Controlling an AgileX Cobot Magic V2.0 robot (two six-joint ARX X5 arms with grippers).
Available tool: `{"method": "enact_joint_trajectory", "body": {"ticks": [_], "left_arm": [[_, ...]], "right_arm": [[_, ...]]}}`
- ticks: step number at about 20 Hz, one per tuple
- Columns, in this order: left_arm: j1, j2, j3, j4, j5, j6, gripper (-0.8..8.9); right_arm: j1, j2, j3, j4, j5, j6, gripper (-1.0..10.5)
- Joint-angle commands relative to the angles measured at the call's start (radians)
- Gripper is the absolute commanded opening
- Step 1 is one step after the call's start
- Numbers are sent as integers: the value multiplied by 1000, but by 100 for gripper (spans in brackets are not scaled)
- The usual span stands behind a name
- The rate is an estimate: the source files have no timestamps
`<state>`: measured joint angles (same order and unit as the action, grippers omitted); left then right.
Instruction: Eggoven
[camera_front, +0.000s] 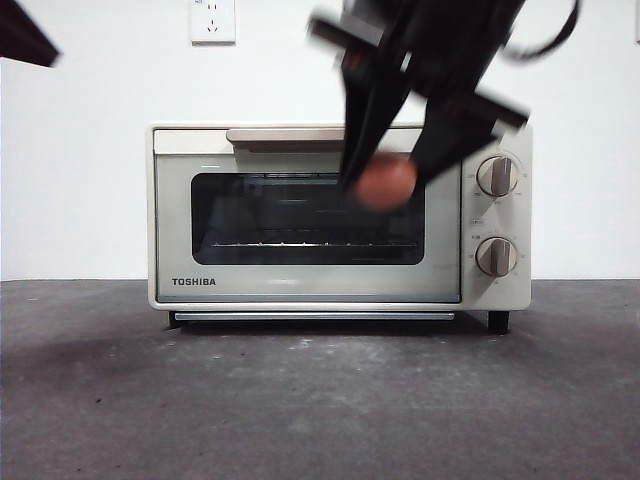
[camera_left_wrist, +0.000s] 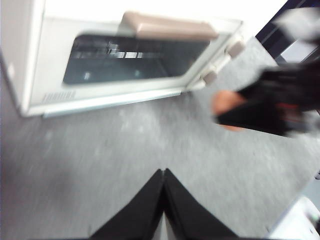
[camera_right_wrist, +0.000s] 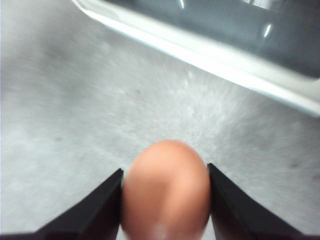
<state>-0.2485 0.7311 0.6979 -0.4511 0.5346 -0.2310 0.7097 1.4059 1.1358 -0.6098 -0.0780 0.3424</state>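
Note:
My right gripper (camera_front: 385, 180) hangs in the air in front of the oven's window, shut on the reddish-brown egg (camera_front: 386, 182). The right wrist view shows the egg (camera_right_wrist: 166, 192) clamped between both black jaws above the grey table. The cream Toshiba oven (camera_front: 300, 290) stands at the back with its door shut, tan handle (camera_front: 285, 135) on top and two knobs (camera_front: 497, 176) at the right. My left gripper (camera_left_wrist: 164, 176) is shut and empty, off to the side, looking at the oven (camera_left_wrist: 50, 97) and the egg (camera_left_wrist: 226, 102).
The grey table (camera_front: 300, 410) stretches in front of the oven. A white wall with a socket (camera_front: 212, 20) stands behind. A black arm tip (camera_front: 25, 38) shows at the top left corner.

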Motion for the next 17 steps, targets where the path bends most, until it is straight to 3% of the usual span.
{"method": "enact_joint_trajectory", "body": {"ticks": [1, 6, 17], "left_arm": [[-78, 80, 51, 92, -78, -28, 7], [-183, 315, 202, 233, -203, -14, 7], [-223, 658, 431, 295, -207, 44, 7]], "right_arm": [[11, -95, 11, -32, 8, -50, 2], [10, -293, 11, -153, 92, -97, 2], [10, -499, 11, -275, 169, -100, 2]]}}
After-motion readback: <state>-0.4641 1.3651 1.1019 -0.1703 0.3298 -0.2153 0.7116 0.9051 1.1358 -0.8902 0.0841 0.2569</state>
